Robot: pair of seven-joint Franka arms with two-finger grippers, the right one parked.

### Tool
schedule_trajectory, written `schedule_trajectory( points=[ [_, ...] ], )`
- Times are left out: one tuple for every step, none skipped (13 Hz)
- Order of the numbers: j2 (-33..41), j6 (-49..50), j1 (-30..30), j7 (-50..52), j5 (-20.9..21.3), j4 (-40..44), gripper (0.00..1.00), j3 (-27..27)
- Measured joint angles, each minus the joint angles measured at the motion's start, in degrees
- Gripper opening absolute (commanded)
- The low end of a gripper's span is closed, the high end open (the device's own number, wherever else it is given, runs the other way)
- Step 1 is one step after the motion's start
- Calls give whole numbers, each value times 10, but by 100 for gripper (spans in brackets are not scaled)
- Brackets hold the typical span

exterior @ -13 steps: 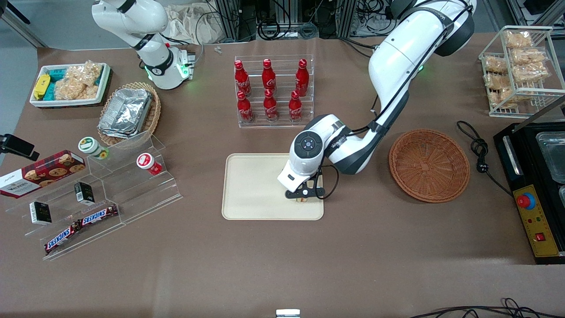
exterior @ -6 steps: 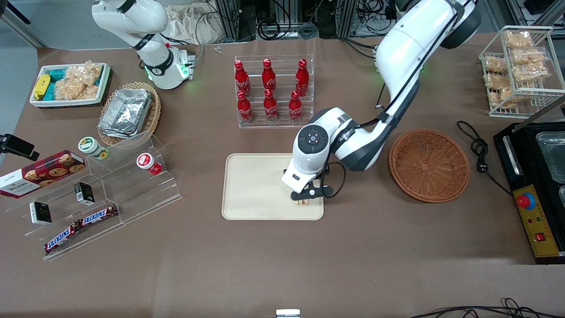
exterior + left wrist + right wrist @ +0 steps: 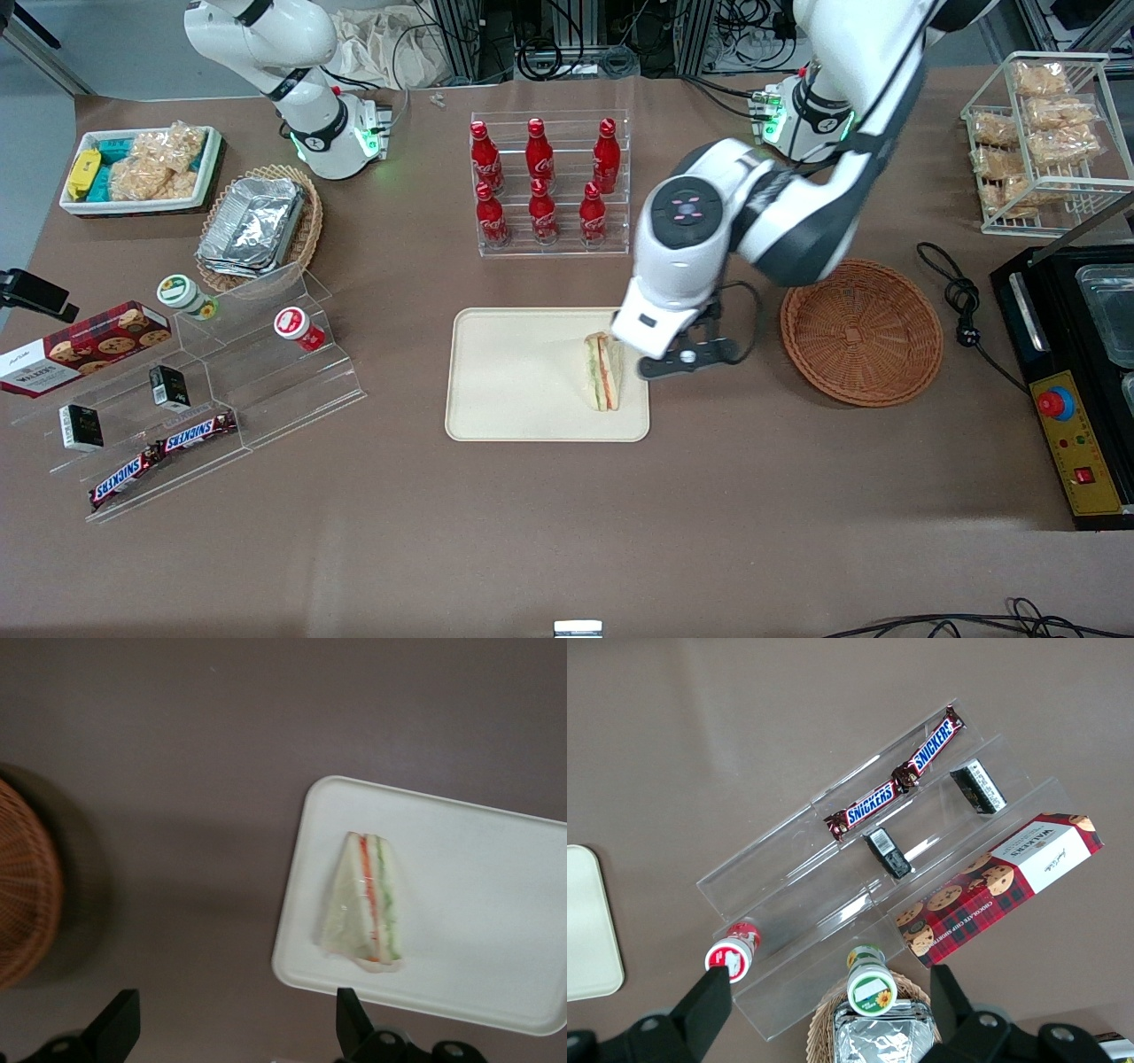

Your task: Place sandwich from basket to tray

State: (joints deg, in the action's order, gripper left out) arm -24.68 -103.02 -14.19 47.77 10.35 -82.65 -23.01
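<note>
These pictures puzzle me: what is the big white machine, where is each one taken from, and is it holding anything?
The white machine is a robot arm ending in a two-fingered gripper. The wide picture looks down on the table from the front. Another comes from a camera on that arm's wrist, looking past its open fingers. The third comes from a second arm, which is parked. The gripper holds nothing and hangs above the tray's edge nearest the basket, which is empty. The sandwich lies on the cream tray. Also on the table are red bottles, chocolate bars on clear steps and a box of cookies.
</note>
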Motion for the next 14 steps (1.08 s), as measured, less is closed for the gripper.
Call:
schedule_trajectory(
  points=[
    [28, 17, 27, -42, -22, -10, 100, 0],
    [56, 28, 55, -78, -38, -19, 100, 1],
    [83, 38, 80, -106, -49, -27, 100, 1],
    [107, 49, 104, -130, -63, -33, 100, 2],
    [127, 59, 125, -156, -77, -37, 100, 2],
    [142, 72, 144, -182, -85, -42, 100, 2],
    [153, 87, 163, -213, -90, -45, 100, 4],
    [161, 97, 177, -249, -98, -50, 100, 11],
    [169, 101, 182, -288, -110, -59, 100, 36],
    [178, 102, 180, -333, -128, -70, 100, 71],
    [188, 102, 175, -377, -144, -81, 100, 108],
    [199, 103, 171, -414, -149, -93, 100, 137],
    [211, 106, 166, -448, -150, -106, 100, 158],
    [221, 111, 164, -479, -144, -116, 100, 170]
  ],
)
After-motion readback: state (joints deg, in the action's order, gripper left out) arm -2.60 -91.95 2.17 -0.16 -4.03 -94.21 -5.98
